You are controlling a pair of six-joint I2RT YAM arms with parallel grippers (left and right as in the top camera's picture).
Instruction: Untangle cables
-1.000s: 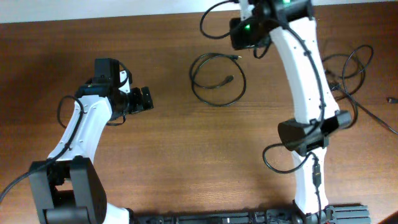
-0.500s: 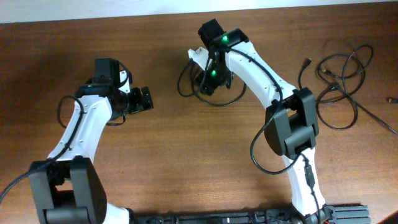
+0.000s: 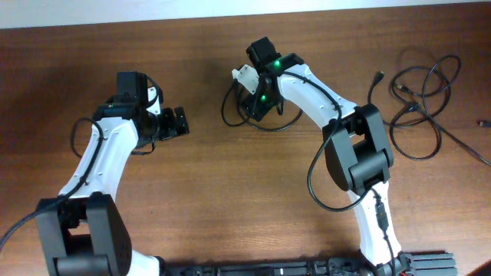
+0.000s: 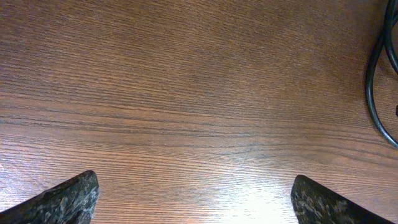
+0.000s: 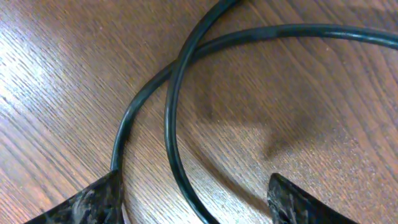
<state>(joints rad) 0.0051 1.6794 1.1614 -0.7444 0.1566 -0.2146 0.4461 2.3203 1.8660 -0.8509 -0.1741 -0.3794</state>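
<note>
Black, thin and limp, the looped cable [image 5: 169,124] lies on the tabletop [image 3: 230,199] between the right end effector's [image 5: 198,202] parted tips, ungripped. It will likely flop, so pinch one strand beside the crossing. The left end effector [image 4: 194,199] hangs wide and empty.

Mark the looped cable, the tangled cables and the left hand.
looped cable [image 5: 166,124]: right wrist view, on the inner strand.
tangled cables [image 3: 409,110]: overhead view, on the knotted middle.
left hand [image 3: 182,123]: overhead view, between its fingertips.
</note>
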